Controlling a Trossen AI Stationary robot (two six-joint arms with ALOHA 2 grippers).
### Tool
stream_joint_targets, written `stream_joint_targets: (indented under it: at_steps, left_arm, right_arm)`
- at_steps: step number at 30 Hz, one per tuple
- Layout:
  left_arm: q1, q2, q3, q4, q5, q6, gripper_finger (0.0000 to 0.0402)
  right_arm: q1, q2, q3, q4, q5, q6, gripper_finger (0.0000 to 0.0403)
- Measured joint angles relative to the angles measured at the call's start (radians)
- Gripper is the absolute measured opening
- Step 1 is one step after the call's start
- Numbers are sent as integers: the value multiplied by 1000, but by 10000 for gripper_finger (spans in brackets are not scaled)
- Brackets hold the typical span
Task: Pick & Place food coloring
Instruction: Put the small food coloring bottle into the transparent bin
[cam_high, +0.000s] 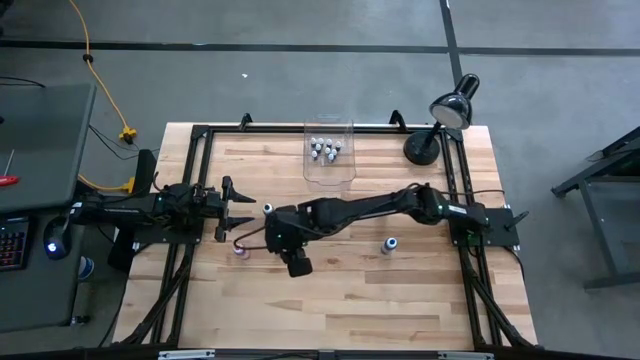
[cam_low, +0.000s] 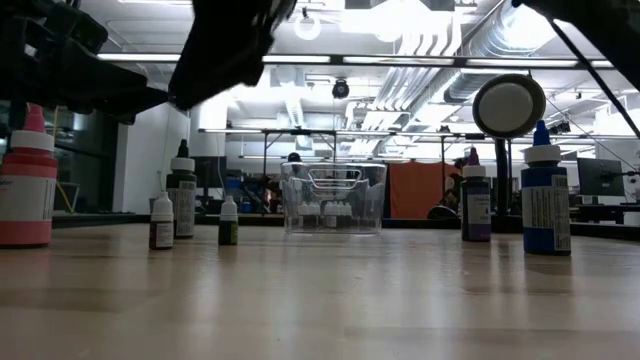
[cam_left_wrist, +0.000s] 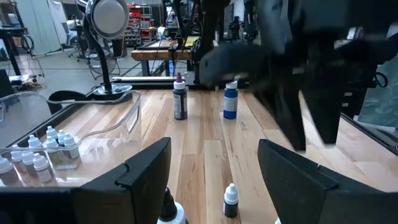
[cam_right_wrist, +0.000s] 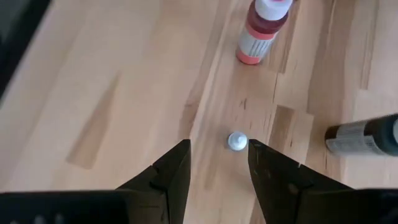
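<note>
R gripper (cam_right_wrist: 217, 163) hovers over small white-capped bottle (cam_right_wrist: 237, 142), fingers parted, grasping nothing. Pink bottle (cam_right_wrist: 261, 31) at bottle's 12 o'clock. L gripper (cam_high: 236, 208) fingers spread, empty.

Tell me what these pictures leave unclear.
- Bottles in the bin: too small in the high view to count or tell colours.
- Right pincer: blurry in the low view; only a dark shape shows.
- Red bottle: its top is cut off in the right wrist view.
</note>
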Motion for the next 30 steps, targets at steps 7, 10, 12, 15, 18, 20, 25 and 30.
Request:
stream_joint_targets:
  at_steps: [7, 10, 12, 15, 18, 20, 25, 30]
  left_arm:
    - [0, 0, 0, 0, 1, 0, 239]
    - [0, 0, 0, 0, 1, 0, 239]
    - [0, 0, 0, 0, 1, 0, 239]
    - [0, 0, 0, 0, 2, 0, 239]
    - [0, 0, 0, 0, 2, 0, 239]
    - [0, 0, 0, 0, 2, 0, 239]
    - [0, 0, 0, 0, 2, 0, 239]
    - [0, 0, 0, 0, 2, 0, 239]
  right_arm:
    - [0, 79, 1, 15, 39, -38, 149]
    - [-6, 91, 1, 32, 48, -41, 149]
    - [-12, 103, 2, 40, 55, -39, 149]
    - [-20, 119, 1, 40, 66, -37, 149]
    - [-28, 128, 1, 42, 61, -5, 149]
    - [-29, 135, 1, 43, 56, 13, 149]
    - [-29, 139, 1, 47, 35, 19, 149]
    - [-29, 138, 1, 50, 20, 44, 149]
